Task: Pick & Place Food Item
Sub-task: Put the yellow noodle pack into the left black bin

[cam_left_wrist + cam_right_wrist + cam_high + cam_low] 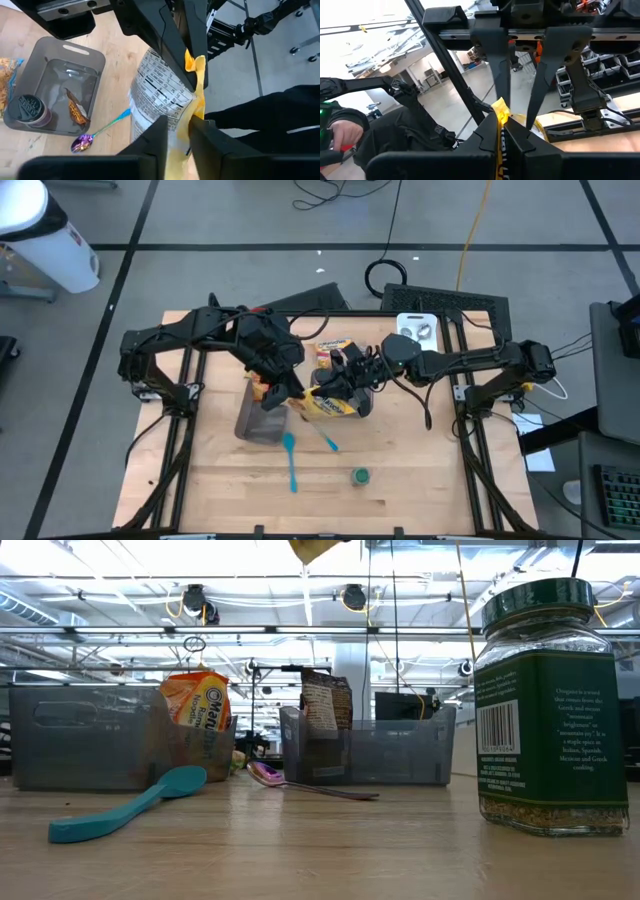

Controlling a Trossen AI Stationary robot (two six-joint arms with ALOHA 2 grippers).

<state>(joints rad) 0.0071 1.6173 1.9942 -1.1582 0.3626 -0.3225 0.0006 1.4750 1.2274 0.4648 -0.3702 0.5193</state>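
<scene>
A yellow snack bag (330,406) hangs above the middle of the table, held between both arms over the wooden tabletop (420,480). The right gripper (501,131) is clenched on the bag's top edge, its dark fingers pinching the yellow crimp. The left gripper (177,135) meets the same bag from the other side, its fingers drawn in close on either side of the yellow seam; whether they press the bag cannot be told. In the left wrist view the bag's white nutrition panel faces the camera.

Below and to the left sits a grey bin (262,423) holding an orange noodle packet. A second grey bin (385,752) stands behind, with a dark-lidded jar and a brown packet (326,705) upright in it. The orange packet (196,712) leans in the nearer bin in the low view.

On the table lie a teal spoon (290,460) and, just beside the bin, a purple-bowled spoon (95,135). A green-lidded spice jar (551,705) stands upright, well apart from the bins, toward the table's front edge.
</scene>
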